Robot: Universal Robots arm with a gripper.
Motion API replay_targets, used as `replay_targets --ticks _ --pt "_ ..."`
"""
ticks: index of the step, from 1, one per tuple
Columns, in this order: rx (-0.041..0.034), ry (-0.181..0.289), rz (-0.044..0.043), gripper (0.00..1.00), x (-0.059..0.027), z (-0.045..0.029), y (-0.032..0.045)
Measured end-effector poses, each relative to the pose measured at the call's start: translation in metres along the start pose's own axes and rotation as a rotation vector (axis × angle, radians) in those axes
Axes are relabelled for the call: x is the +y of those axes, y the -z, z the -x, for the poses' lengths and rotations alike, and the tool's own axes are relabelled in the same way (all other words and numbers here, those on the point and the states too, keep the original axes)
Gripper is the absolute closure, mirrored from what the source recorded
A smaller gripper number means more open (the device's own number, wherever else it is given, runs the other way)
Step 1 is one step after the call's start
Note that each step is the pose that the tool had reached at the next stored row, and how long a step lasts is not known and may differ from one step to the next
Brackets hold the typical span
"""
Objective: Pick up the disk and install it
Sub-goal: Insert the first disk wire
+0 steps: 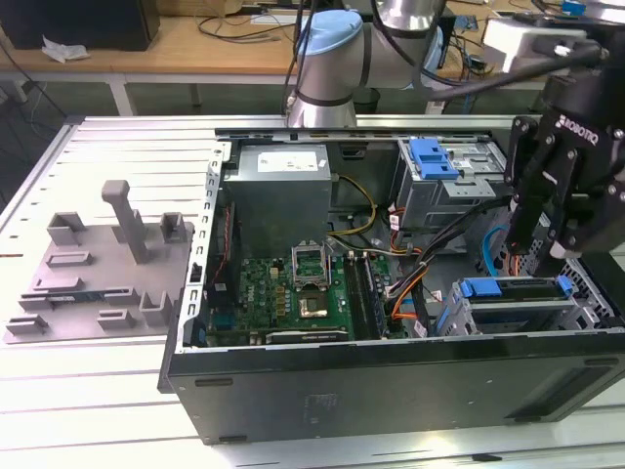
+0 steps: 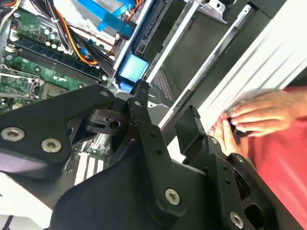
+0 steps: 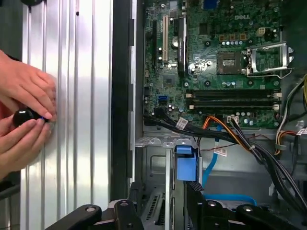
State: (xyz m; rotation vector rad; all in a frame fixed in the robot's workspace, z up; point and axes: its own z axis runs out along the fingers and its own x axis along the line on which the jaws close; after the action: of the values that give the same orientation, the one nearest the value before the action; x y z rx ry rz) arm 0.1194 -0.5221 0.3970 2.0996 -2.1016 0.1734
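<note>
The disk, a grey drive in a bright blue carrier frame, lies slotted in the lower drive cage at the front of the open computer case, on the exterior view's right. Its blue end tab shows in both wrist views. My black gripper hangs just above the disk, open, with nothing between its fingers. It does not touch the carrier.
A blue plastic bracket sits on the upper grey cage. Motherboard, power supply and loose cables fill the case. A grey fixture lies on the ribbed table. A person's hands hold a small black object beside the case.
</note>
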Motion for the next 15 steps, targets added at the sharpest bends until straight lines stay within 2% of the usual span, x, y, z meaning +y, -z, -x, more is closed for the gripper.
replay_targets --ticks 2,3,4,5,6,9,10,11,15 --pt "0.0287 -0.001 0.0004 0.49 -0.0006 0.0082 0.0017" --pt "0.0546 -0.001 0.0015 0.49 -0.0011 0.0136 0.0028" --pt "0.0706 -0.002 0.0022 0.49 -0.0014 0.0164 0.0034" --pt "0.0957 -0.003 0.0032 0.49 -0.0018 0.0203 0.0041" --pt "0.1354 -0.004 0.0053 0.49 -0.0023 0.0251 0.0050" --pt "0.1925 -0.005 0.0095 0.49 -0.0029 0.0338 0.0069" --pt "0.2043 -0.005 0.0099 0.49 -0.0032 0.0377 0.0077" --pt "0.2095 -0.005 0.0101 0.49 -0.0036 0.0422 0.0086" --pt "0.2187 -0.004 0.0145 0.49 -0.0089 0.0564 0.0117"
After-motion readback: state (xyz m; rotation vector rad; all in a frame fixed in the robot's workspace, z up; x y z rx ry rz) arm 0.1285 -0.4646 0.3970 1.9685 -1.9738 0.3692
